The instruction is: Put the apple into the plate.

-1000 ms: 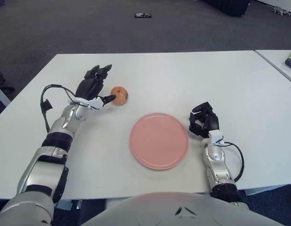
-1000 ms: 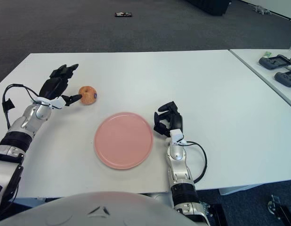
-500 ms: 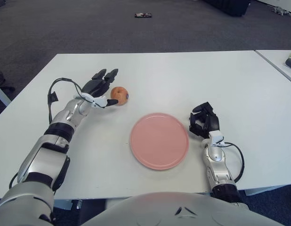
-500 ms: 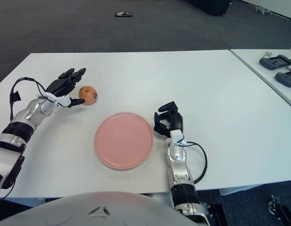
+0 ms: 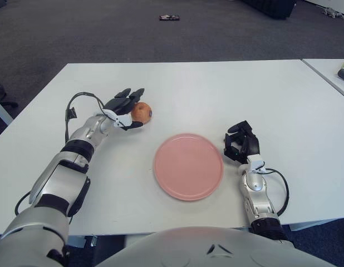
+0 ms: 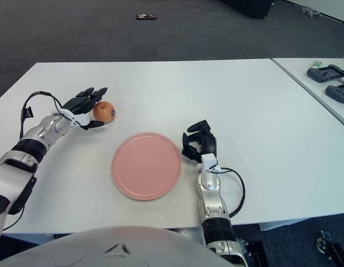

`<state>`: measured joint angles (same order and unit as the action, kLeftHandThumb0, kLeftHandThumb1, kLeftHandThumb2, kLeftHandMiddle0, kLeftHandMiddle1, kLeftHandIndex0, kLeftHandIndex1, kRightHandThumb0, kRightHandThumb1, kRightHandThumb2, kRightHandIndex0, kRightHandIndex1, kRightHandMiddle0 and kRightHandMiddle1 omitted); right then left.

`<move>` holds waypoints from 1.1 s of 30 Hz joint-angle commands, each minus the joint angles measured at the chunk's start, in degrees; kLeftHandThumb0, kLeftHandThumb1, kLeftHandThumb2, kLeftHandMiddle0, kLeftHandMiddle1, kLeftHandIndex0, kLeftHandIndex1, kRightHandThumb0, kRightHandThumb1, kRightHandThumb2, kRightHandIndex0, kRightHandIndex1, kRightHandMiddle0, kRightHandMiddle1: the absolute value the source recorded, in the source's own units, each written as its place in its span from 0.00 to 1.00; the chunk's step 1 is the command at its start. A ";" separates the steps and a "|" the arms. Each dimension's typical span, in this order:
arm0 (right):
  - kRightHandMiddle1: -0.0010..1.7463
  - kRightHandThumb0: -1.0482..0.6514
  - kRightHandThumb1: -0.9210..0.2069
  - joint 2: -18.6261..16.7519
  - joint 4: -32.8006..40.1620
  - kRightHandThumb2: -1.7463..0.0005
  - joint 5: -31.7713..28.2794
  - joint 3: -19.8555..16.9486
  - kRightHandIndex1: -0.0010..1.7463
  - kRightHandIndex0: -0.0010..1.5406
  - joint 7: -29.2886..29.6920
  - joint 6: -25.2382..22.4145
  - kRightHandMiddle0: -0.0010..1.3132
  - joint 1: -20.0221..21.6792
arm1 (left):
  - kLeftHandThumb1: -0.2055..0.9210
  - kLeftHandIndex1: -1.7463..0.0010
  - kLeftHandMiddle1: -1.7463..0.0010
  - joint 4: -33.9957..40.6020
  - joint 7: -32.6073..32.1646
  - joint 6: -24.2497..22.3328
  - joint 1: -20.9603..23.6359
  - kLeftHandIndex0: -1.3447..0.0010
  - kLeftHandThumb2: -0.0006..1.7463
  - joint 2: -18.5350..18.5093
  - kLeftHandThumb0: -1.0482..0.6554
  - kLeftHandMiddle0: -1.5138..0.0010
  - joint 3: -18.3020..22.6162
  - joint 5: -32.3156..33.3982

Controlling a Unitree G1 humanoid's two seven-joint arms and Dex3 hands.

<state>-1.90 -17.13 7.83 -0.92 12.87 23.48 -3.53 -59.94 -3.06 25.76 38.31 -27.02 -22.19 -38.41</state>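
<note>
Fingers [image 5: 129, 94] of my left hand [image 5: 123, 105] are spread around the apple's [image 5: 142, 112] left side, seemingly touching it, though I cannot confirm a grip. That apple sits on the white worktop [image 5: 216, 89], up and left of the pink plate [image 5: 188, 166]. At the plate's right, my right hand [image 5: 241, 142] shows its fingers curled, holding nothing.

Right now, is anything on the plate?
Nothing: the pink plate shows a bare top. The apple sits on the table beside the left robot hand, whose fingers are spread around it. The right robot hand shows right of the plate.
</note>
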 commanded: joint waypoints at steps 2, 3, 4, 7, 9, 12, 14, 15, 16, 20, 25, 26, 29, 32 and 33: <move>1.00 0.38 0.30 -0.16 0.32 0.43 -0.01 -0.34 0.85 0.36 0.40 -1.06 0.31 -0.60 | 0.69 1.00 1.00 -2.65 -0.23 -1.57 3.04 1.00 0.45 1.57 0.00 1.00 -1.67 -0.76; 1.00 0.38 0.30 -0.15 0.31 0.43 -0.03 -0.35 0.85 0.36 0.40 -1.07 0.31 -0.61 | 0.69 1.00 1.00 -3.06 -0.45 -1.74 3.32 1.00 0.45 1.83 0.00 1.00 -2.10 -1.03; 1.00 0.38 0.30 -0.16 0.35 0.43 -0.03 -0.35 0.85 0.36 0.40 -1.08 0.31 -0.65 | 0.69 1.00 1.00 -3.36 -0.65 -1.87 3.54 1.00 0.45 2.02 0.01 1.00 -2.47 -1.27; 1.00 0.38 0.30 -0.18 0.43 0.43 -0.03 -0.34 0.85 0.36 0.41 -1.13 0.31 -0.72 | 0.70 1.00 1.00 -4.03 -1.08 -2.00 3.95 1.00 0.45 2.29 0.01 1.00 -3.20 -1.44; 1.00 0.38 0.30 -0.25 0.66 0.43 0.00 -0.32 0.85 0.36 0.47 -1.27 0.31 -0.84 | 0.70 1.00 1.00 -5.28 -1.51 -2.49 4.58 1.00 0.45 3.16 0.01 1.00 -4.02 -1.82; 1.00 0.38 0.30 -0.30 0.94 0.44 0.03 -0.30 0.85 0.37 0.55 -1.56 0.31 -0.97 | 0.70 1.00 1.00 -6.54 -1.86 -2.78 5.28 1.00 0.45 3.84 0.01 1.00 -5.02 -2.13; 1.00 0.38 0.30 -0.27 1.05 0.44 0.05 -0.30 0.85 0.37 0.60 -1.78 0.31 -1.01 | 0.70 1.00 1.00 -7.27 -2.01 -2.83 5.68 1.00 0.45 4.21 0.02 1.00 -5.64 -2.38; 1.00 0.38 0.30 -0.25 1.10 0.44 0.06 -0.31 0.85 0.37 0.62 -1.88 0.31 -1.02 | 0.70 1.00 1.00 -7.59 -2.07 -2.84 5.86 1.00 0.45 4.38 0.02 1.00 -5.95 -2.49; 1.00 0.38 0.30 -0.24 1.18 0.43 0.11 -0.30 0.85 0.37 0.67 -2.00 0.31 -1.06 | 0.70 1.00 1.00 -7.90 -2.14 -2.84 6.01 1.00 0.45 4.58 0.02 1.00 -6.32 -2.68; 1.00 0.38 0.30 -0.24 1.45 0.43 0.25 -0.27 0.85 0.37 0.82 -2.31 0.31 -1.18 | 0.70 1.00 1.00 -8.86 -2.14 -2.74 6.51 1.00 0.45 5.16 0.02 0.99 -8.00 -3.53; 1.00 0.38 0.31 -0.18 1.65 0.43 0.38 -0.21 0.85 0.37 0.89 -2.47 0.31 -1.28 | 0.69 0.99 0.98 -10.30 -0.66 -2.80 7.50 1.00 0.46 5.87 0.04 0.99 -11.28 -5.78; 1.00 0.38 0.31 -0.16 1.67 0.43 0.43 -0.20 0.85 0.38 0.92 -2.44 0.31 -1.30 | 0.68 0.97 0.96 -10.56 -0.36 -2.83 7.65 1.00 0.46 6.03 0.05 0.99 -12.00 -6.23; 1.00 0.38 0.31 -0.13 1.68 0.43 0.48 -0.19 0.85 0.38 0.94 -2.33 0.31 -1.33 | 0.67 0.93 0.94 -11.29 0.21 -2.88 7.99 1.00 0.47 6.46 0.07 1.00 -13.55 -7.10; 1.00 0.38 0.31 -0.10 1.65 0.43 0.42 -0.19 0.85 0.38 0.92 -2.16 0.31 -1.33 | 0.68 0.89 0.94 -12.08 1.50 -3.25 8.39 1.00 0.48 7.12 0.08 1.00 -15.51 -8.23; 1.00 0.38 0.31 -0.10 1.66 0.43 0.39 -0.19 0.85 0.38 0.91 -2.18 0.31 -1.33 | 0.68 0.89 0.95 -12.23 1.76 -3.40 8.48 1.00 0.48 7.25 0.08 1.00 -15.93 -8.38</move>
<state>-2.02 -15.61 8.06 -0.86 13.58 21.73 -4.39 -70.17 -4.80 22.92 48.44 -20.87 -35.38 -44.37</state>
